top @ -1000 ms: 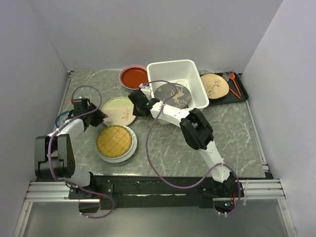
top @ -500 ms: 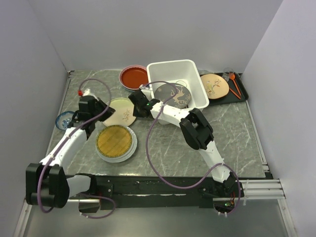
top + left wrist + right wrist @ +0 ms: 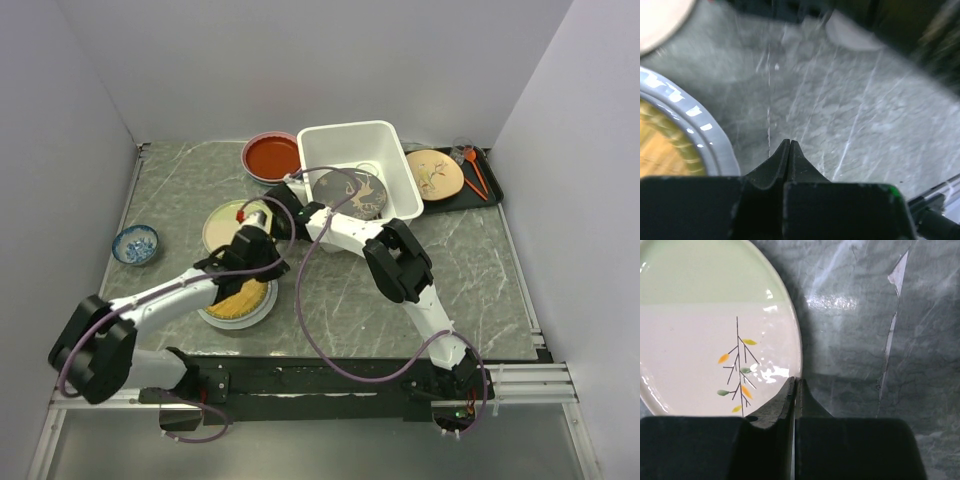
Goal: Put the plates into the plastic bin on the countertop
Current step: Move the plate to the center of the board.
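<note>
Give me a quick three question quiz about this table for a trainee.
1. True or false: the dark plate sits inside the plastic bin.
2. The left hand is: A) shut on the yellow plate, B) shut on nothing, C) wide open?
3. Fill in: the cream plate at far right rests on a black ____.
Key: 1 true; 2 B; 3 tray.

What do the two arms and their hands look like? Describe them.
The left arm and right arm have white links, black joints and looping purple cables. The left hand and right hand are black, with tapered fingers.
</note>
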{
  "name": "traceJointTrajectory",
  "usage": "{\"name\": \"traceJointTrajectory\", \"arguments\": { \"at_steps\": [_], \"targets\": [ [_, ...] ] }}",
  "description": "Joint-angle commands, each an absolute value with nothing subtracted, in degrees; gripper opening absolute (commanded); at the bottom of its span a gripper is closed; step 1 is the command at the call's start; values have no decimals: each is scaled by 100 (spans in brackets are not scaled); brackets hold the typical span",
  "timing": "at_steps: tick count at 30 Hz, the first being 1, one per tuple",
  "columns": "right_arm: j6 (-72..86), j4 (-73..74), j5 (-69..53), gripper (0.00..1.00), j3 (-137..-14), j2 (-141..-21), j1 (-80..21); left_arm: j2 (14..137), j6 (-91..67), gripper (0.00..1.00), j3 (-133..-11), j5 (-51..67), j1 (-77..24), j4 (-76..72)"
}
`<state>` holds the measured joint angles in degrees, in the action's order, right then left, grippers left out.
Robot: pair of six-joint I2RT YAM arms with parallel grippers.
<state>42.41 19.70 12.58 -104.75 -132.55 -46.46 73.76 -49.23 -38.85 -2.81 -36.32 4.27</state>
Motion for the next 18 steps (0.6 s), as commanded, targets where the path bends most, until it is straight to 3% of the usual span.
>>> {"name": "traceJointTrajectory", "arguments": {
  "at_steps": [1, 18],
  "targets": [
    [4280, 1740, 1213, 0, -10406, -13096, -4535, 7803, -5255, 1, -3964, -817, -4007, 88],
    [4272, 1635, 1055, 0, -10336, -13157, -4509, 8613, -5932, 1, -4008, -1907, -4166, 922]
  ]
}}
